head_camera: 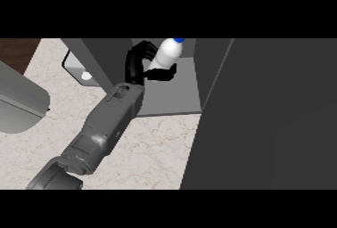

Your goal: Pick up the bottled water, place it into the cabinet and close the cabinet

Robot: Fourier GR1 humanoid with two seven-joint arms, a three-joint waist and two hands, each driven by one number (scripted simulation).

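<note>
The bottled water point(168, 51) is white with a blue cap and leans a little to the right. My left hand point(137, 62) is shut on it, fingers curled at its left and the thumb point(162, 73) across its lower part. The bottle's base is hidden by the hand. It is held over the grey floor of the open cabinet point(172, 95), inside the opening. The cabinet's dark door point(263, 116) stands open and fills the right side of the view. My left forearm point(105, 129) runs up from the lower left. My right hand is out of view.
Pale marble counter point(154, 147) lies in front of the cabinet. A grey rounded object point(20, 107) sits at the left edge. A small white thing point(86, 75) sits by a dark-rimmed item left of the cabinet wall. Brown wood point(16, 51) shows at the top left.
</note>
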